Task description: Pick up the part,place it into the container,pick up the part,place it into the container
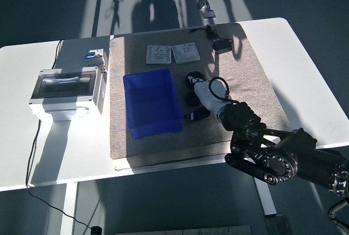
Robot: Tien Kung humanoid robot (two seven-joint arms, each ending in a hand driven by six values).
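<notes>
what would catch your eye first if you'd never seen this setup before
The blue bin stands out, bright and empty on the grey mat at the table's middle. Just right of it the right hand reaches down over the two black parts, covering part of the farther one. At the left sits a grey box with a clear lid, and two grey plates lie behind the bin.

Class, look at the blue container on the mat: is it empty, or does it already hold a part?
Empty. The blue container shows only its bare blue floor; both black parts lie outside it, right of it, by the right hand.
</notes>
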